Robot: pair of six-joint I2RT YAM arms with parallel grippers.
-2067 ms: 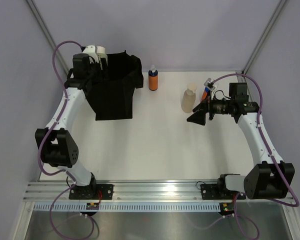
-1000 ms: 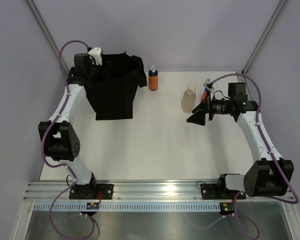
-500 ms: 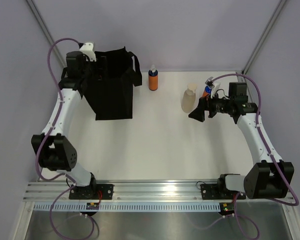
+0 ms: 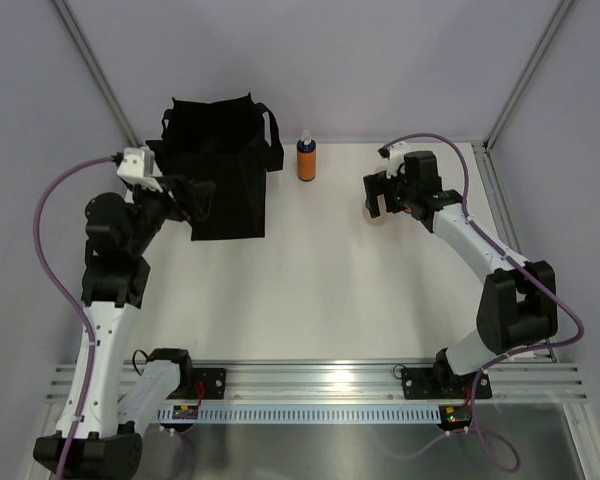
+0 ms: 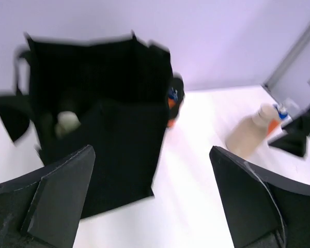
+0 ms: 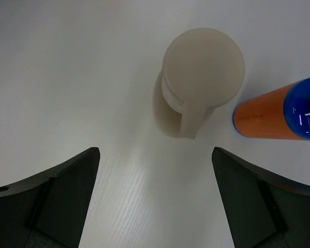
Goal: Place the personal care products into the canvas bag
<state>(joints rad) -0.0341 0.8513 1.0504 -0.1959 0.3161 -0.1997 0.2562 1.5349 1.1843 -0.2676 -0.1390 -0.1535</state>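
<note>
beige pump bottle stands upright on the table at the right side, its long axis vertical and its pump head facing straight up into the right wrist camera. the spout seems to jut toward the gripper's side of that view, though from directly overhead this is hard to be sure of. right gripper hangs above it with jaws spread wide and nothing between them.

an orange bottle with a blue top sits just beside the pump bottle, and i cannot tell if it is upright or leaning.

the step in hand, as i judge it, is the grasp on the pump bottle. the bottle lies beyond the fingertips, not between them, so the gripper should shift until the body is centred in the gap. it should then go low enough to close on the body rather than the pump head, keep its finger clear of the orange neighbour, and lift straight up.

canvas bag stands at the far left, mouth open upward, well apart from the pump bottle. a cream cap shows inside it. a second orange bottle stands upright between the bag and the pump bottle. left gripper is just in front of the bag, jaws apart and empty.
</note>
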